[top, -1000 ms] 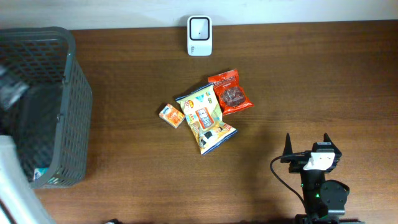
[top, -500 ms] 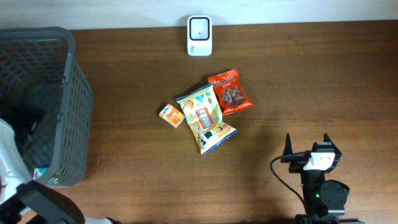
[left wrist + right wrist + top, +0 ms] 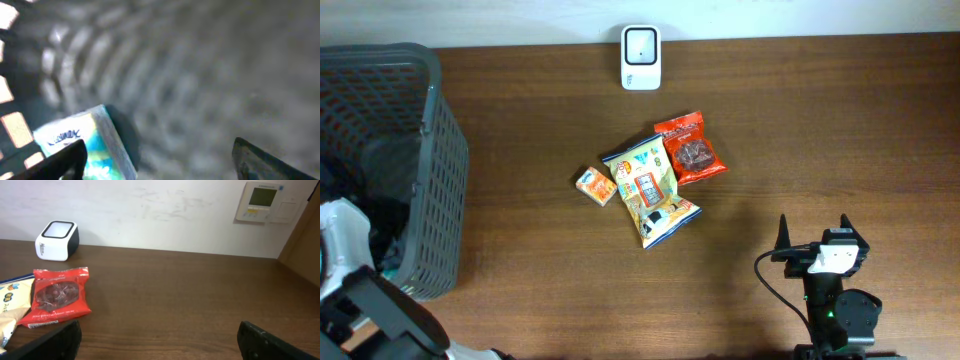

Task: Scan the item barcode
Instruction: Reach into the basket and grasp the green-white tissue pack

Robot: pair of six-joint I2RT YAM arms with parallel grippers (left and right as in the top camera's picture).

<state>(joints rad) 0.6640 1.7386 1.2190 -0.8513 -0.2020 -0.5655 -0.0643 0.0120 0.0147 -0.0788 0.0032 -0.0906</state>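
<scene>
Overhead, the yellow-and-blue snack bag (image 3: pixel 653 190) lies flat mid-table on the dark wood table (image 3: pixel 840 120), its long axis running roughly toward the white scanner (image 3: pixel 641 57), a red packet (image 3: pixel 691 148) touching its far right corner; my right gripper (image 3: pixel 814 222) stands spread and empty. Through my left wrist, blurred, my left gripper (image 3: pixel 160 157) gapes inside the grey basket (image 3: pixel 210 70), a tissue pack (image 3: pixel 82 137) beside one finger. From my right wrist, a white wall with a control panel (image 3: pixel 262 201) backs the table.
</scene>
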